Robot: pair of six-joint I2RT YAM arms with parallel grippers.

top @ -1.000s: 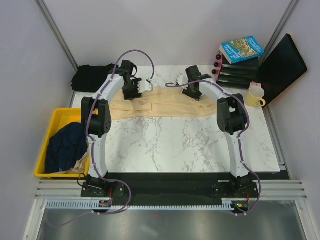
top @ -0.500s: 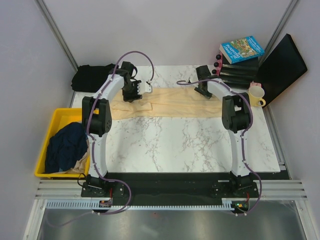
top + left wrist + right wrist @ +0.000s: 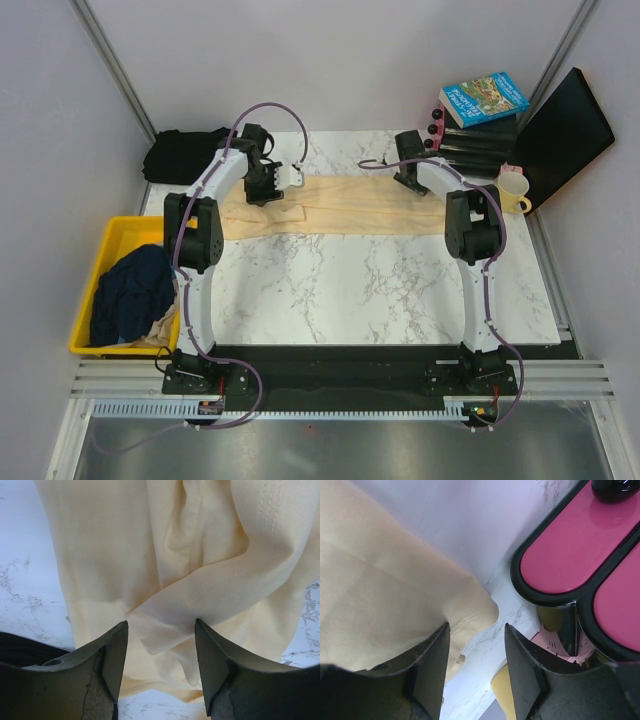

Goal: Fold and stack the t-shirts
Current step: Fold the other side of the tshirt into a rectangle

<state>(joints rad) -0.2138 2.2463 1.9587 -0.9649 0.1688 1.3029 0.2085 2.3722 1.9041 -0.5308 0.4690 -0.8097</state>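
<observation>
Marble-look table (image 3: 380, 290) first, since it's the biggest thing here: smooth, white, grey-veined. Across its far half lies the cream-yellow t-shirt (image 3: 350, 205), drawn out into one long flat band. The cloth is soft and matte, with overlapping folds and a double stitch line at the left end. Looks like the flatten-and-square-up stage of the first fold, with nothing stacked yet. The black t-shirt (image 3: 180, 152) sits folded off the far left corner, and the navy t-shirt (image 3: 130, 290) is bunched in the yellow bin (image 3: 118, 232). The left gripper (image 3: 160, 630) hangs over the rumpled left end, jaws apart, nothing pinched. The right gripper (image 3: 476, 630) is at the shirt's rounded far right corner, jaws apart too, holding nothing. Next move probably needs both to pinch an edge and carry it over evenly.
</observation>
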